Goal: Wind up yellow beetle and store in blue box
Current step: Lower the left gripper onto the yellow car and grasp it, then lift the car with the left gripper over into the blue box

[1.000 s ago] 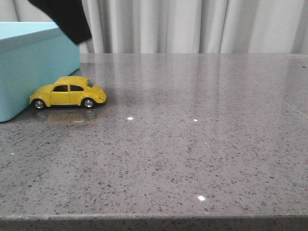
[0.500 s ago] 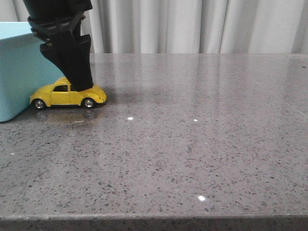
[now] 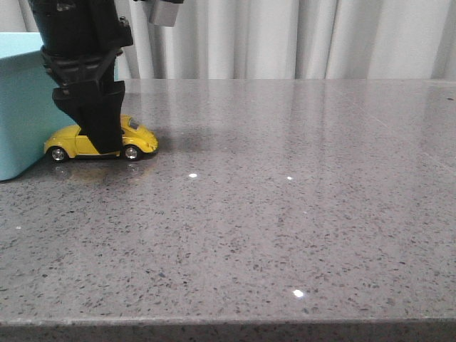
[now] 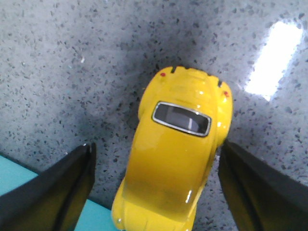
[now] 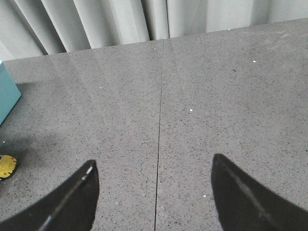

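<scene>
Left arm upright, spread fingers (image 4: 57, 192) straddling the yellow beetle (image 4: 175, 154).

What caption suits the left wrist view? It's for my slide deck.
Left tool open, straddling the yellow beetle on the speckled table, blue box alongside.

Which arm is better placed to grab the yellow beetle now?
The left. Its pincer is open, straddling the yellow beetle beside the blue box. The right pincer hangs open over bare table, the car only at its view's edge.
</scene>
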`<state>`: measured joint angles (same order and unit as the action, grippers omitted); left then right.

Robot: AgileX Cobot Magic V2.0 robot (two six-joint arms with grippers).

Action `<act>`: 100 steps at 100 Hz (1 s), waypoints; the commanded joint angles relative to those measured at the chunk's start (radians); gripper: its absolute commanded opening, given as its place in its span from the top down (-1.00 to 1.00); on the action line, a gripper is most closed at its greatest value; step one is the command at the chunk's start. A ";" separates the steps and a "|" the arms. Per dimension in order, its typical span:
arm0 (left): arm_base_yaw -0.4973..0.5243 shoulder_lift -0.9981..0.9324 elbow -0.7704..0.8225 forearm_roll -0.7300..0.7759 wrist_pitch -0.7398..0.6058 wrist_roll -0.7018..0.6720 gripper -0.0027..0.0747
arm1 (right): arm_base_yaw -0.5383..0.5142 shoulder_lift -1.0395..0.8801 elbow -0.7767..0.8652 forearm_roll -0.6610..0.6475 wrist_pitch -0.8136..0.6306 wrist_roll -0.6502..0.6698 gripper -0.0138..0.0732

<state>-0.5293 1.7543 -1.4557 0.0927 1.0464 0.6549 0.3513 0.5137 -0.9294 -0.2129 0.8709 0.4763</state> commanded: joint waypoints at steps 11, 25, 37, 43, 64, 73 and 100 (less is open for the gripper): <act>-0.005 -0.043 -0.034 0.006 -0.027 0.015 -0.40 | 0.001 0.001 -0.024 -0.020 -0.080 -0.005 -0.46; -0.005 -0.043 -0.034 0.006 -0.027 0.015 -0.24 | 0.001 0.001 -0.024 -0.020 -0.080 -0.005 -0.46; -0.005 -0.043 -0.034 0.006 -0.027 0.015 0.04 | 0.001 0.001 -0.024 -0.020 -0.080 -0.005 -0.46; -0.005 -0.043 -0.034 0.006 -0.027 0.015 0.16 | 0.001 0.001 -0.024 -0.020 -0.079 -0.005 -0.46; -0.005 -0.043 -0.050 0.006 -0.027 0.015 0.31 | 0.001 0.001 -0.024 -0.020 -0.078 -0.005 -0.46; -0.018 -0.043 -0.089 0.003 -0.022 0.015 0.31 | 0.001 0.001 -0.024 -0.020 -0.078 -0.005 -0.46; -0.071 -0.045 -0.318 0.003 0.041 0.010 0.31 | 0.001 0.001 -0.024 -0.020 -0.081 -0.005 -0.46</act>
<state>-0.5863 1.7568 -1.6671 0.0968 1.0831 0.6724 0.3513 0.5137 -0.9294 -0.2129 0.8676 0.4763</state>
